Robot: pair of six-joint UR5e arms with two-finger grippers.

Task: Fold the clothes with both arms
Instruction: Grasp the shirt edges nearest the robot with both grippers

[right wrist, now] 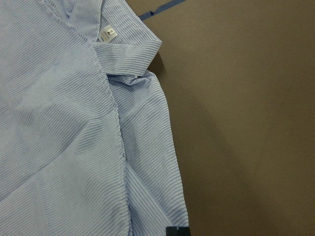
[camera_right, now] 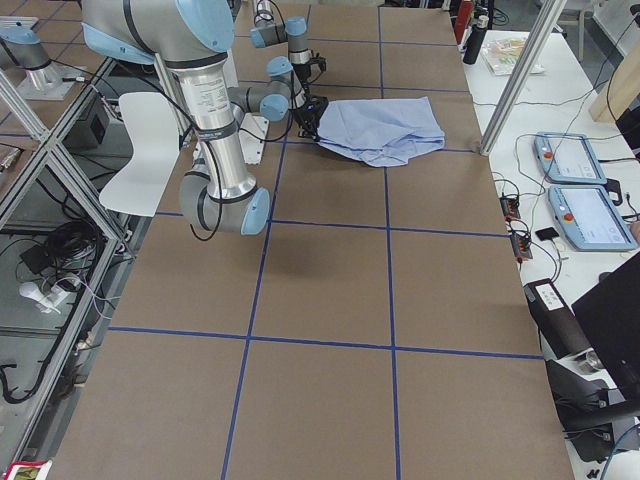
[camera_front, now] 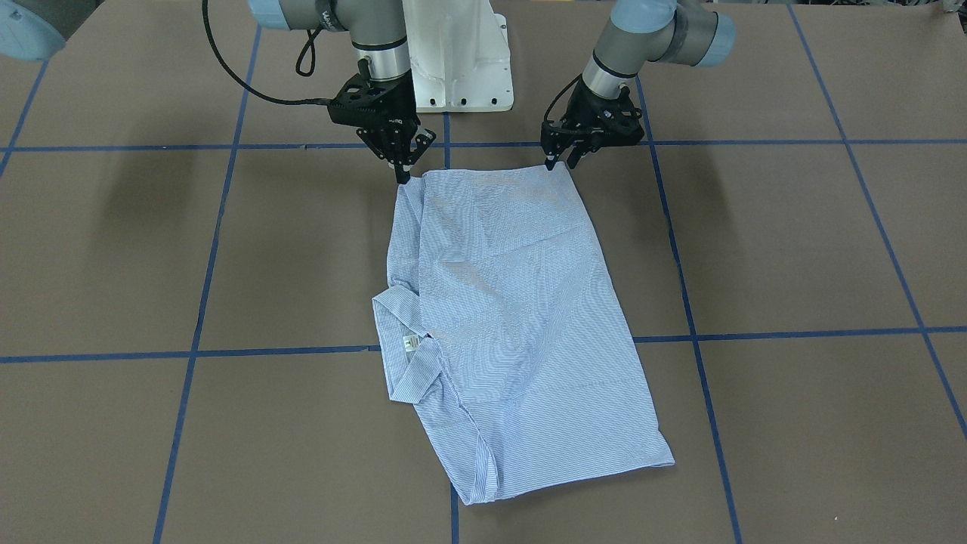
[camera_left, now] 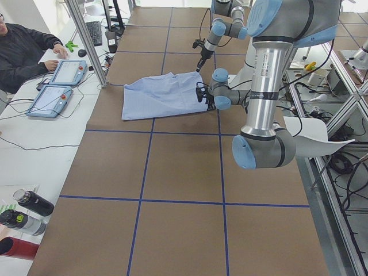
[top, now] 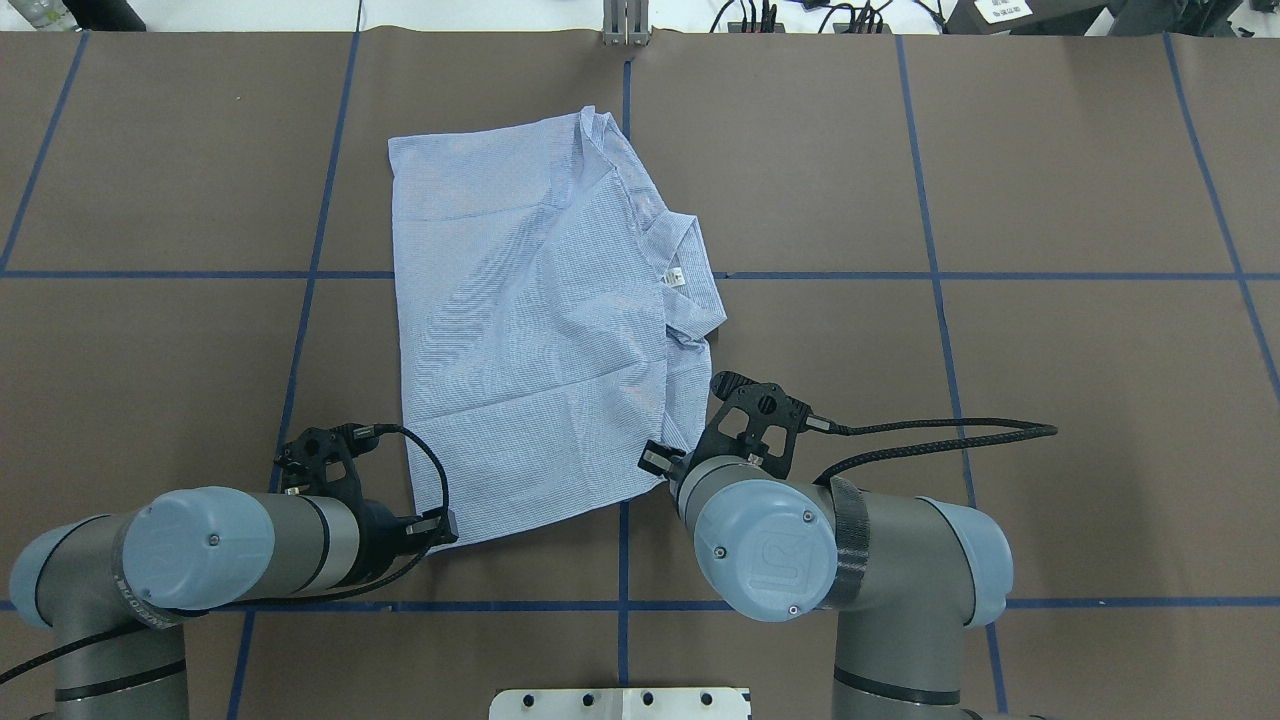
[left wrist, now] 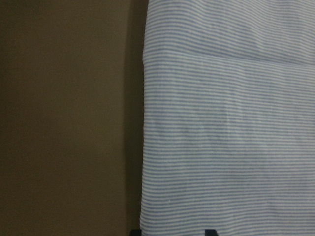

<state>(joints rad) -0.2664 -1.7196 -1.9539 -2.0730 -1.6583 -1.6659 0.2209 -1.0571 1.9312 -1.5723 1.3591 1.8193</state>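
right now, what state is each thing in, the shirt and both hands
shirt, folded to a rectangle, flat on the table, collar out at one side
left hand, open, astride the shirt's near corner
right hand, shut at the other near corner, grip on cloth unclear

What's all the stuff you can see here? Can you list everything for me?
shirt: one, light blue-and-white stripes, lying mid-table, collar toward the robot's right.
table: one, brown, under everything.
tape lines: several, blue, a grid across the table.
base: one, white, between the arms.
tablets: two, light blue, on the white bench.
bottles: three, two dark and one red, at the bench's end.
person: one, dark sleeves, at the bench.
left arm: one, grey with light blue caps, at the shirt's near corner.
right arm: one, same colours, at the other near corner.
jaws: two black pairs; left open, right shut.
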